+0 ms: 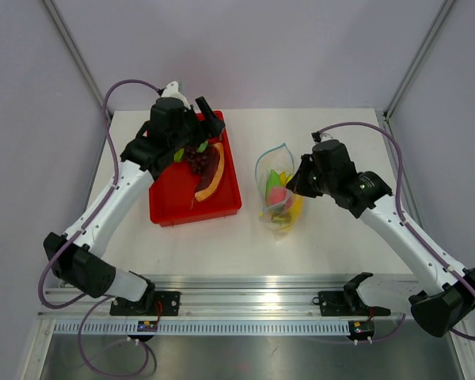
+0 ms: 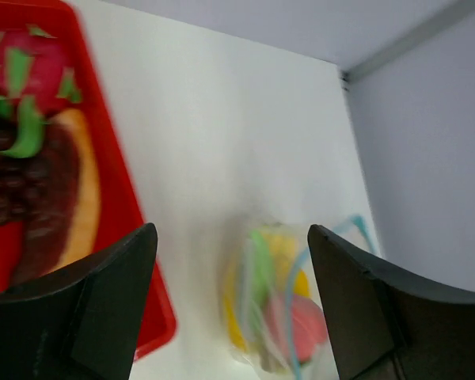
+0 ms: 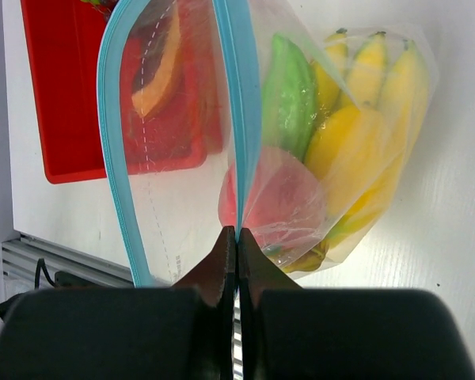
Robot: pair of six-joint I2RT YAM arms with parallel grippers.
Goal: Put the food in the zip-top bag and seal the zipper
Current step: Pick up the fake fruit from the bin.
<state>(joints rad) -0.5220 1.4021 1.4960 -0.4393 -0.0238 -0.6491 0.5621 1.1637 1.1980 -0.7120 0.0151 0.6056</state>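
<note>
Three pieces at least we count inside the bag [image 1: 277,194]: bananas [image 3: 364,134], a green piece [image 3: 289,103] and a pink-red fruit [image 3: 281,198]. In the tray [image 1: 194,218] we list grapes [image 1: 196,158] and a papaya slice [image 1: 212,176], not yet moved.

We judge loading past half, with sealing not begun.
- Right gripper [image 3: 237,237]: pinched tight on one lip of the zipper [image 3: 236,119], with the bag's mouth gaping toward the far edge.
- Left gripper [image 2: 229,237]: spread wide, empty, above the tray.
- Room: the bag lies right of the tray, apart from it. There is bare table [image 1: 340,253] in front, and the tray's raised rim has to be cleared.
</note>
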